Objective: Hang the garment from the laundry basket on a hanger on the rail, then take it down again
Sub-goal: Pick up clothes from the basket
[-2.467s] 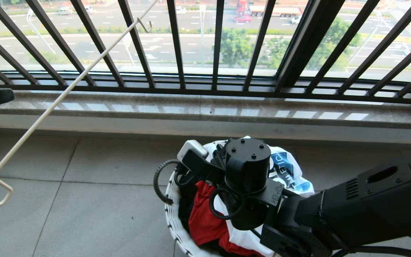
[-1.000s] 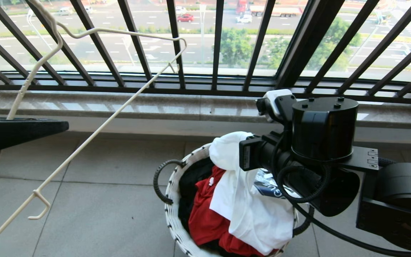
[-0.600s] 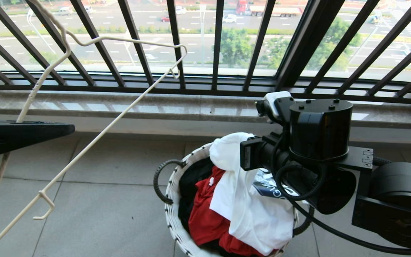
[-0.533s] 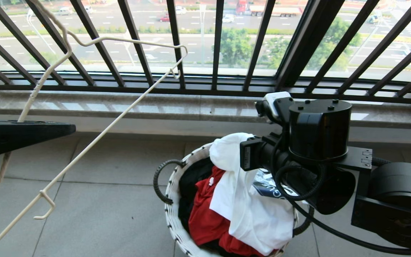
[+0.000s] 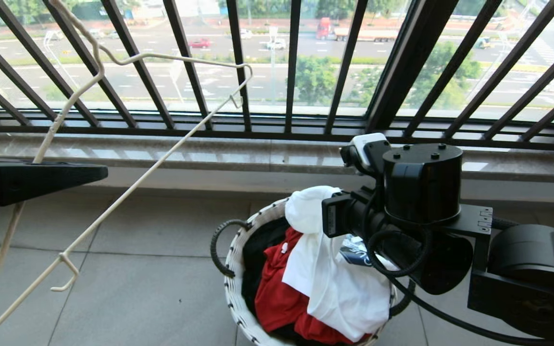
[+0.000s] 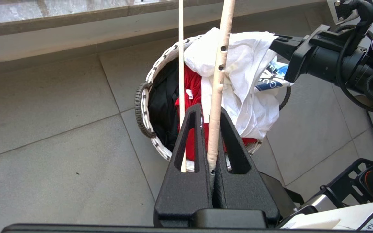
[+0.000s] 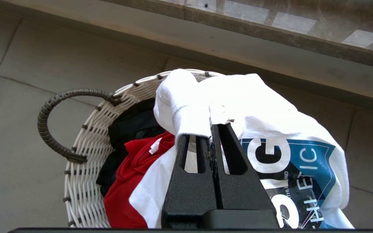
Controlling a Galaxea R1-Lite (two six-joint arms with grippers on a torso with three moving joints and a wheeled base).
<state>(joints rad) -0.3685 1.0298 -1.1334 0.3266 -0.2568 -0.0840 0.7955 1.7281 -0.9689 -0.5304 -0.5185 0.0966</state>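
Observation:
The white garment (image 5: 339, 288) with a blue logo hangs half out of the laundry basket (image 5: 232, 269), a small white woven basket on the tiled floor. My right gripper (image 7: 213, 127) is shut on a bunched fold at the shirt's top and holds it just above the basket; it also shows as the right gripper (image 6: 276, 40) in the left wrist view. My left gripper (image 6: 210, 110) is shut on one shoulder of the thin cream hanger (image 5: 152, 163). It holds the hanger up at the left, well apart from the shirt. The rail is out of view.
A red garment (image 5: 277, 293) and a black garment (image 5: 258, 250) lie in the basket under the shirt. A stone sill (image 5: 238, 158) and a dark barred window railing (image 5: 291, 67) run across just behind it. Grey floor tiles (image 5: 152, 288) lie left of the basket.
My right gripper has lifted the white shirt's top out of the basket. The left gripper moved the hanger only a little. The whole view then slid down slightly.

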